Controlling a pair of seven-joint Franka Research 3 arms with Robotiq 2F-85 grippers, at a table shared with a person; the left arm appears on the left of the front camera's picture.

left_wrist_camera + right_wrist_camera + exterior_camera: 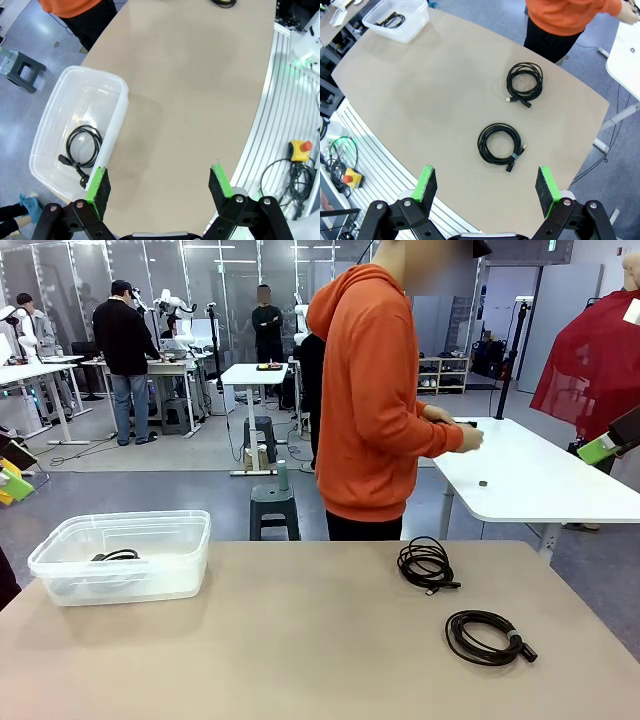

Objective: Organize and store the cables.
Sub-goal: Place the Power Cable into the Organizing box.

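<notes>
At the near edge, the left gripper (159, 174) hangs above the tan table (300, 640) with its green-padded fingers spread wide and nothing between them, just beside the clear plastic bin (119, 116). The right gripper (486, 172) is also spread wide and empty, high over the table's right side.

On the right half of the table the nearer cable (488, 637) lies flat as a round black coil, with a plug end at its right rim. A little farther back and slightly to the left lies the farther cable (427, 564), another black coil, apart from the first, its plug ends on its near side.

At the far left of the table, the bin holds a third cable (84, 146), coiled on its floor.

Beyond the far edge stands a person (375, 390) in an orange hoodie, both hands over a white table (540, 480) to the right.
</notes>
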